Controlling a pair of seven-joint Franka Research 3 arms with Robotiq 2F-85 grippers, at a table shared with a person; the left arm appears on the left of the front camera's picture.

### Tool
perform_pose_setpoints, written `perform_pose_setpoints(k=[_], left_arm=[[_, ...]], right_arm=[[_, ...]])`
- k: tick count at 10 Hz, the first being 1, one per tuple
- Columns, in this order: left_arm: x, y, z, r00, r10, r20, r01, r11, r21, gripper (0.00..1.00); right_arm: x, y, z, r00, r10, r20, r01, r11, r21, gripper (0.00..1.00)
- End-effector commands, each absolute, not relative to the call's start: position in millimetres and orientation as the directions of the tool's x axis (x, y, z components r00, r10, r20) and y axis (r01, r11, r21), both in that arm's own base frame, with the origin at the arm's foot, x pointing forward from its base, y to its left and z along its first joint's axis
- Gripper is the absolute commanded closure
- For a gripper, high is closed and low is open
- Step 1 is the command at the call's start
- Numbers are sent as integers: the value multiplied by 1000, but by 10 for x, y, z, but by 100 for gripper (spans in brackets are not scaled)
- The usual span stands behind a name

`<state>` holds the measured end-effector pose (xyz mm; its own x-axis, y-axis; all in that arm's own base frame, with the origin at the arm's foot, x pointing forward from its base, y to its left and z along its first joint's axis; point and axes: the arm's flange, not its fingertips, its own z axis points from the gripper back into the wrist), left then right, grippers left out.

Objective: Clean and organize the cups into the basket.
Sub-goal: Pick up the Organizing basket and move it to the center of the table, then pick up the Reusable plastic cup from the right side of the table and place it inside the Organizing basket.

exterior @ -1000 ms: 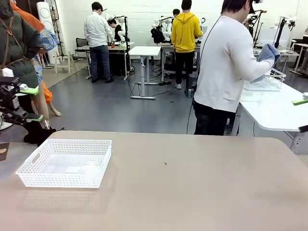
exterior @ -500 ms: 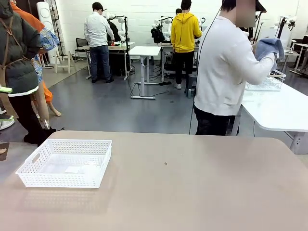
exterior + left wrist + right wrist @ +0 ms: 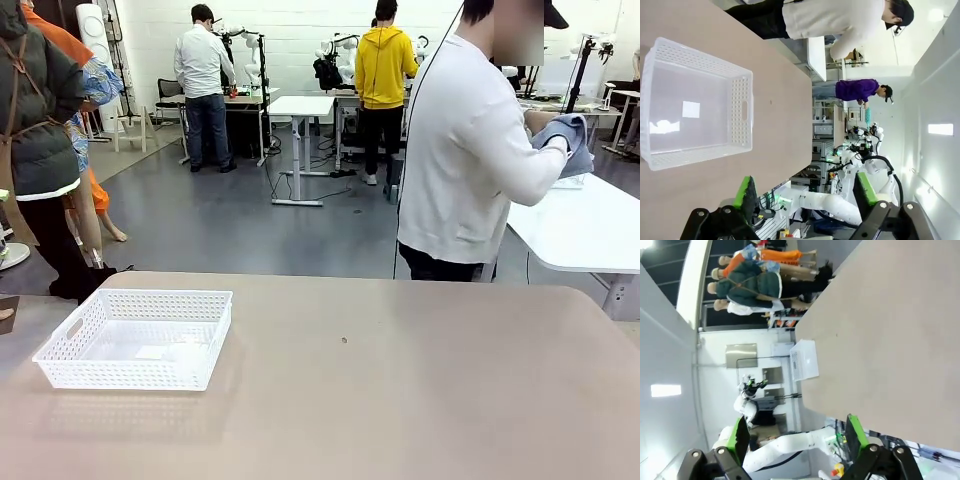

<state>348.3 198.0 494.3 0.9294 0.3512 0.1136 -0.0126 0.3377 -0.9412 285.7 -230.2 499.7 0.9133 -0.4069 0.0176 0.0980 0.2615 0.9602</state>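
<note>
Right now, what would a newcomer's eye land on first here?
The empty white basket sits at the left of the tan table. Behind its far edge a person in a white top stands turned toward a neighbouring white table, holding a blue cloth. Both the left pincer and the right pincer hang open, gripping nothing.

Basket (image 3: 125, 372): shallow, white, rectangular, perforated mesh walls, cut-out handle slots. It sits upright and level at the left side of the tan table (image 3: 400, 400). Small white label (image 3: 152, 352) on its floor.
</note>
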Motion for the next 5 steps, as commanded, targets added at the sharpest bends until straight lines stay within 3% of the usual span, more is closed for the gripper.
perform_pose_setpoints(k=[1, 4, 5], left_arm=[[3481, 1931, 4911, 925, 369, 91, -47, 349, -936, 0], [3507, 1956, 4909, 927, 357, 111, -21, 347, -938, 0], [3507, 1956, 4909, 927, 357, 111, -21, 347, -938, 0]], right_arm=[[3062, -2506, 4679, 920, -391, -3, 69, 155, 985, 0], [3125, -2511, 4675, 885, -464, 31, 43, 149, 988, 0], [3074, -2478, 4476, 905, -424, -32, 105, 150, 983, 0]])
